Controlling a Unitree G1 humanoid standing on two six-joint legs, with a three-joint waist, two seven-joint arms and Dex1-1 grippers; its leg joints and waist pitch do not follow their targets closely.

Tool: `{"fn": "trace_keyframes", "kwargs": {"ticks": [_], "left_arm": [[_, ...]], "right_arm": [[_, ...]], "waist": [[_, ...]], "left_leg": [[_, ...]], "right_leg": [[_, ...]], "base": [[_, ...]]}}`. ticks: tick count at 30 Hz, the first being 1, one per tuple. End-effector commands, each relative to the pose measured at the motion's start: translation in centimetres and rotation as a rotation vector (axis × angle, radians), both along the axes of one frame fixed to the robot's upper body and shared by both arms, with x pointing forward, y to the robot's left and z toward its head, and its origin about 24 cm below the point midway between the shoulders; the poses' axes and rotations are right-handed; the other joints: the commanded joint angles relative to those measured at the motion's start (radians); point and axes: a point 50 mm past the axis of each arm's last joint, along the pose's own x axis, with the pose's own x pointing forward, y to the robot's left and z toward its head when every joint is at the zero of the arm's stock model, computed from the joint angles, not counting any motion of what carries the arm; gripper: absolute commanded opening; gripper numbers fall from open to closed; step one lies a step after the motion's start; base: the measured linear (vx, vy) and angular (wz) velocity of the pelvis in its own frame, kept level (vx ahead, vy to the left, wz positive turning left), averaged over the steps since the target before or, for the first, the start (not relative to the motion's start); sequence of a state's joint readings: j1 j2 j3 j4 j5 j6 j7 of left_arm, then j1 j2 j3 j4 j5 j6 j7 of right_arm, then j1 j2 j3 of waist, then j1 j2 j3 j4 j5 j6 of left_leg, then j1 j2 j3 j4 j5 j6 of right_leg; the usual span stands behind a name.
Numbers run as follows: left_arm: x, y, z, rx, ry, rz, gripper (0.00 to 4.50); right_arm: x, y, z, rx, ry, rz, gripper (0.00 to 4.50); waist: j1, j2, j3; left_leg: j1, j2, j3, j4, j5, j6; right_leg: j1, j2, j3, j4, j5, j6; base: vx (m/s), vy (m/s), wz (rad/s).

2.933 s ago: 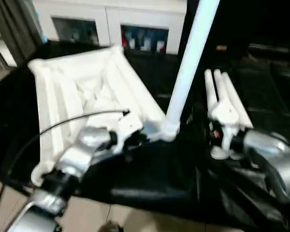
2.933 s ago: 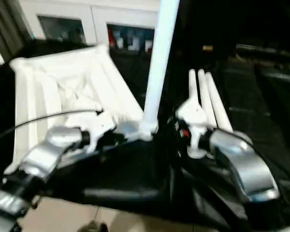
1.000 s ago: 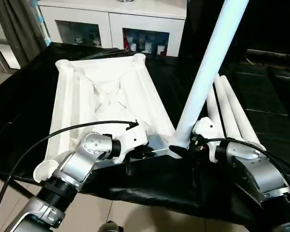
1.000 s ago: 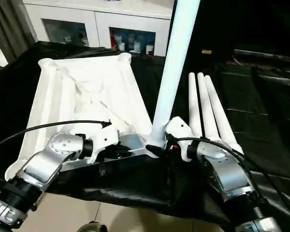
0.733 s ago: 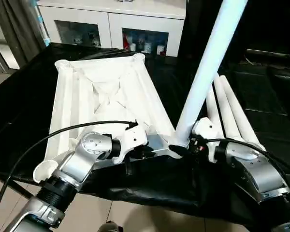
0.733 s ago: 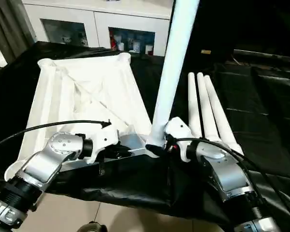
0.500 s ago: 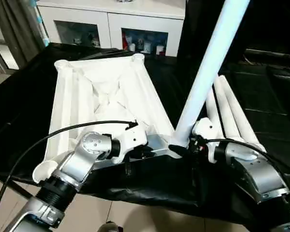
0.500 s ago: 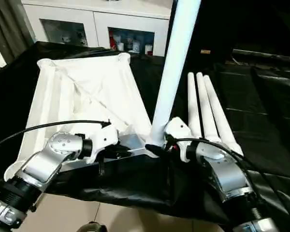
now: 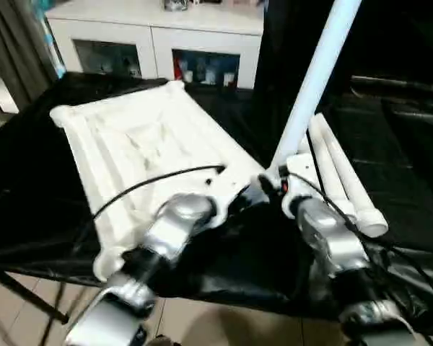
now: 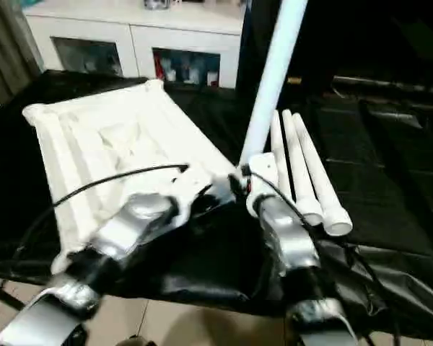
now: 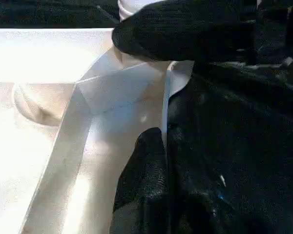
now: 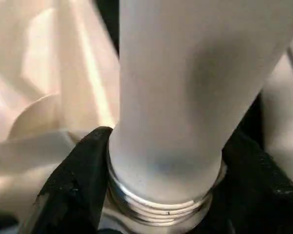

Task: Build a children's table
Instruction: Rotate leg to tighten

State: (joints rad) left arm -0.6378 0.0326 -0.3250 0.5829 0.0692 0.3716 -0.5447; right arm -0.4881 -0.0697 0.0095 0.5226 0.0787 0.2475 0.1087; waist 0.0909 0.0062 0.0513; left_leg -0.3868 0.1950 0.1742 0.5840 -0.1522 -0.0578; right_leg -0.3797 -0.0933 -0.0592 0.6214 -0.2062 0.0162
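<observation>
Where the head camera looks down, the table top lies upside down on a black cloth, one leg standing at its near corner and three spare legs beside it. By the left wrist, the left gripper pinches the top's edge. By the right wrist, the right gripper squeezes the leg's base.

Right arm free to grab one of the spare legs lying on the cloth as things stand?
Probably not yet. The right gripper is clamped around the base of the upright leg at the tabletop corner. The spare legs lie just beside that arm, unobstructed, once it lets go.
</observation>
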Motion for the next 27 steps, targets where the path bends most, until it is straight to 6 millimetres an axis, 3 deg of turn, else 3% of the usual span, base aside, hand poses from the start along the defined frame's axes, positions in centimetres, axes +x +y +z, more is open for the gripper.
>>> {"fn": "trace_keyframes", "kwargs": {"ticks": [1, 3, 5, 7, 8, 10, 11, 16, 19, 21, 23, 25, 26, 27], "left_arm": [[0.9, 0.5, -0.2, 0.009, -0.024, 0.131, 0.00], [0.9, -0.2, -0.1, 0.013, -0.038, 0.124, 0.00], [0.8, -0.5, 0.0, 0.013, -0.047, 0.114, 0.00], [0.8, -0.5, 0.2, 0.012, -0.055, 0.104, 0.00], [0.8, -0.4, 0.3, 0.013, -0.060, 0.096, 0.00], [0.7, 0.1, 0.4, 0.017, -0.079, 0.065, 0.00], [0.6, 0.4, 0.6, 0.017, -0.091, 0.041, 0.00], [0.0, 1.4, 0.8, 0.018, -0.120, -0.046, 0.00], [-0.8, 3.1, 0.6, 0.022, -0.097, -0.140, 0.00], [-1.1, 3.6, 0.7, 0.014, -0.095, -0.176, 0.00], [-1.6, 4.3, 0.7, 0.006, -0.085, -0.219, 0.00], [-1.7, 4.7, 0.8, 0.002, -0.077, -0.239, 0.00], [-2.2, 5.4, 1.0, -0.002, -0.073, -0.300, 0.00], [-2.4, 5.8, 1.2, 0.000, -0.072, -0.331, 0.00]], "right_arm": [[-0.8, 1.5, -2.0, 0.051, 0.093, -0.007, 2.76], [-0.7, 2.2, -2.0, 0.045, 0.083, 0.003, 2.76], [-0.6, 2.7, -1.8, 0.058, 0.072, 0.014, 3.31], [-0.6, 2.8, -1.5, 0.069, 0.058, 0.030, 3.48], [-0.6, 2.7, -1.1, 0.072, 0.039, 0.046, 3.48], [-0.5, 2.2, -0.3, 0.063, -0.006, 0.066, 3.73], [-0.4, 1.8, 0.1, 0.052, -0.030, 0.079, 3.84], [-1.1, 0.9, 1.2, 0.038, -0.078, 0.191, 3.84], [-2.5, -0.9, 1.9, -0.021, -0.096, 0.326, 3.84], [-2.9, -1.4, 2.2, -0.039, -0.100, 0.372, 3.84], [-3.6, -2.1, 2.6, -0.065, -0.105, 0.446, 3.84], [-4.0, -2.4, 2.9, -0.081, -0.106, 0.498, 3.84], [-4.7, -2.8, 3.3, -0.103, -0.099, 0.587, 3.84], [-5.1, -3.0, 3.5, -0.112, -0.090, 0.629, 3.84]], "waist": [[-0.003, -0.003, -0.056], [-0.006, -0.003, -0.056], [-0.003, -0.003, -0.058], [-0.004, -0.002, -0.058], [-0.006, 0.001, -0.058], [-0.009, -0.004, -0.060], [-0.010, -0.004, -0.060], [-0.005, -0.006, -0.061], [0.001, -0.001, -0.060], [0.000, -0.002, -0.058], [0.000, 0.005, -0.055], [0.001, 0.003, -0.053], [0.002, 0.008, -0.053], [0.002, 0.005, -0.052]], "left_leg": [[0.026, 0.026, -0.015, -0.082, -0.370, -0.049], [0.021, 0.025, -0.015, -0.082, -0.352, -0.044], [0.022, 0.025, -0.013, -0.083, -0.335, -0.030], [0.019, 0.026, -0.014, -0.085, -0.331, -0.023], [0.016, 0.025, -0.015, -0.087, -0.337, -0.022], [0.009, 0.025, -0.018, -0.088, -0.318, -0.018], [0.011, 0.024, -0.015, -0.086, -0.314, -0.016], [0.011, 0.025, -0.009, -0.079, -0.249, 0.017], [0.013, 0.029, -0.008, -0.077, -0.212, 0.029], [0.012, 0.029, -0.007, -0.079, -0.216, 0.031], [0.014, 0.029, -0.008, -0.082, -0.251, 0.023], [0.016, 0.033, -0.008, -0.082, -0.270, 0.024], [0.016, 0.030, -0.009, -0.083, -0.275, 0.022], [0.016, 0.033, -0.008, -0.084, -0.279, 0.024]], "right_leg": [[0.017, -0.048, 0.037, -0.100, -0.296, -0.141], [0.020, -0.047, 0.037, -0.097, -0.267, -0.147], [0.022, -0.047, 0.037, -0.097, -0.234, -0.154], [0.025, -0.048, 0.037, -0.097, -0.225, -0.156], [0.026, -0.048, 0.036, -0.097, -0.233, -0.153], [0.033, -0.048, 0.034, -0.095, -0.229, -0.146], [0.029, -0.047, 0.035, -0.096, -0.218, -0.149], [0.030, -0.047, 0.040, -0.093, -0.156, -0.165], [0.029, -0.044, 0.040, -0.086, -0.099, -0.182], [0.029, -0.041, 0.040, -0.084, -0.079, -0.193], [0.026, -0.042, 0.040, -0.086, -0.109, -0.196], [0.027, -0.043, 0.043, -0.088, -0.121, -0.192], [0.026, -0.043, 0.041, -0.088, -0.129, -0.192], [0.027, -0.043, 0.043, -0.087, -0.124, -0.195]], "base": [[0.000, 0.000, 0.00], [0.000, 0.000, 0.00], [0.000, 0.000, 0.00], [0.000, 0.000, 0.00], [0.000, 0.000, 0.00], [0.000, 0.000, 0.00], [0.000, 0.000, 0.00], [0.000, 0.000, 0.00], [0.000, 0.000, 0.00], [0.000, 0.000, 0.00], [0.000, 0.000, 0.00], [0.000, 0.000, 0.00], [0.000, 0.000, 0.00], [0.000, 0.000, 0.00]]}}
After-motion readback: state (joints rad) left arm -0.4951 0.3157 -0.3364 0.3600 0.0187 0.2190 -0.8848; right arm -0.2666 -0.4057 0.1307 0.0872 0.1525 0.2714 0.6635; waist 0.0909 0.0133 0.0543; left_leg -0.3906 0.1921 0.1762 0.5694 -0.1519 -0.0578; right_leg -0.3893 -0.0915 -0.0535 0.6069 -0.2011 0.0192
